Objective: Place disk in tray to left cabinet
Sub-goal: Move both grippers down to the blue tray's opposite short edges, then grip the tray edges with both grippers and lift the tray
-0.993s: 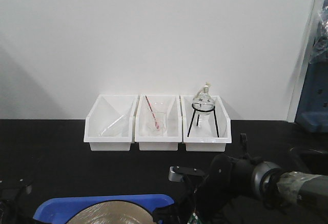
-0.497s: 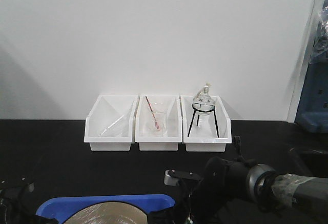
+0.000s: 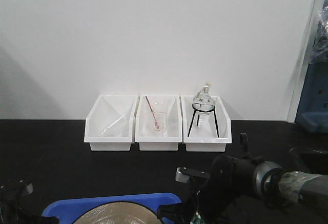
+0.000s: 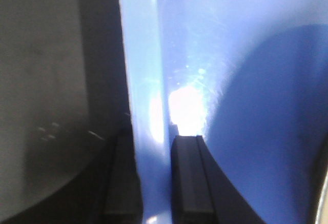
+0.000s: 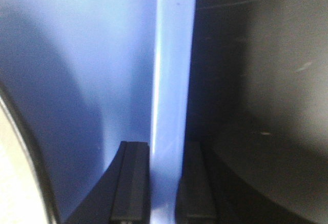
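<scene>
The blue tray (image 3: 66, 207) shows at the bottom of the front view, with the tan disk (image 3: 114, 215) lying in it. My left gripper (image 4: 154, 183) is shut on the tray's left rim (image 4: 143, 80), one finger inside and one outside. My right gripper (image 5: 163, 188) is shut on the tray's right rim (image 5: 171, 70) the same way. The disk's black-rimmed edge shows at the lower left of the right wrist view (image 5: 15, 183). The right arm (image 3: 241, 183) reaches in from the right of the front view. The left cabinet is out of view.
Three white bins stand at the back of the black table (image 3: 51, 152): the left bin (image 3: 110, 123), the middle bin (image 3: 158, 123) with a beaker and red rod, and the right bin (image 3: 206, 124) with a round flask on a black tripod. A white wall stands behind them.
The tray with the disk has shifted a little to the right in the front view. The right arm moved right with it.
</scene>
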Controlling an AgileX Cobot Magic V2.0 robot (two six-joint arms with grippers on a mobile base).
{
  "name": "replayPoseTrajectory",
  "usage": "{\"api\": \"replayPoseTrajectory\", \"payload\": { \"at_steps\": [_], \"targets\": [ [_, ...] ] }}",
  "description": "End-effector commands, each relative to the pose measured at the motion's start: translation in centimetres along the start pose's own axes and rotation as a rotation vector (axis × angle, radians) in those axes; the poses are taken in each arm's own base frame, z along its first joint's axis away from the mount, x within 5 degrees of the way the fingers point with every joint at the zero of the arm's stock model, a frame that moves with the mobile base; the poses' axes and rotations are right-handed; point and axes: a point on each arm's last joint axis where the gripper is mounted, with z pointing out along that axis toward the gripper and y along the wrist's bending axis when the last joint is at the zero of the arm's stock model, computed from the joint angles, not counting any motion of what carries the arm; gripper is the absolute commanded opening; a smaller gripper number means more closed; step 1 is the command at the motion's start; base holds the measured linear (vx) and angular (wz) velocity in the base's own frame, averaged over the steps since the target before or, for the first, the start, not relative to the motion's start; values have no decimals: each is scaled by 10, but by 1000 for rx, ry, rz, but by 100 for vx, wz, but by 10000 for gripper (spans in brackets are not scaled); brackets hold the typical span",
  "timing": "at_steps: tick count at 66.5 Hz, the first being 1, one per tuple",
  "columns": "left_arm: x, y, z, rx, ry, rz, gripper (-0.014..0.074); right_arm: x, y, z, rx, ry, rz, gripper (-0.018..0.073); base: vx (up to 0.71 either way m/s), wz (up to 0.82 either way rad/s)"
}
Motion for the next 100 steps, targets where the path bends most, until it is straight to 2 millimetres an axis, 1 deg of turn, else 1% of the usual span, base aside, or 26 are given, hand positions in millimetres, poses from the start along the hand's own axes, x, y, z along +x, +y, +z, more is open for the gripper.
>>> {"api": "replayPoseTrajectory", "payload": {
  "at_steps": [1,10,17,31,42,50,58,72,79,85,92,100],
  "targets": [
    [1,-34,-11,206,37,-73,-7,-7,24,-30,-109,-78,45,-10,0,0],
    [-1,-39,-14,261,28,-124,-3,-10,18,-45,-120,-82,82,-8,0,0],
    [-6,-45,-20,299,11,-135,-1,-13,10,-60,-148,-84,130,-8,0,0],
    [-29,-60,-44,372,3,-175,-1,-16,-5,-88,-164,-90,166,-8,0,0],
    [-42,-70,-60,414,11,-206,-1,-18,-8,-117,-202,-161,191,-8,0,0],
    [-51,-76,-71,431,-5,-222,-1,-20,-10,-135,-242,-200,213,-8,0,0],
    [-58,-83,-83,457,7,-251,-1,-19,-14,-143,-273,-193,230,-8,0,0],
    [-70,-92,-105,467,21,-289,-1,-18,-25,-155,-374,-134,318,-8,0,0],
    [-70,-94,-111,444,53,-305,-1,-19,-29,-160,-423,-125,352,-8,0,0],
    [-68,-93,-111,433,83,-330,-1,-20,-32,-166,-481,-120,370,-8,0,0],
    [-69,-95,-114,444,89,-333,-1,-20,-32,-171,-516,-122,357,-7,0,0],
    [-72,-103,-128,489,74,-315,-1,-18,-29,-180,-529,-140,348,-5,0,0]
  ]
}}
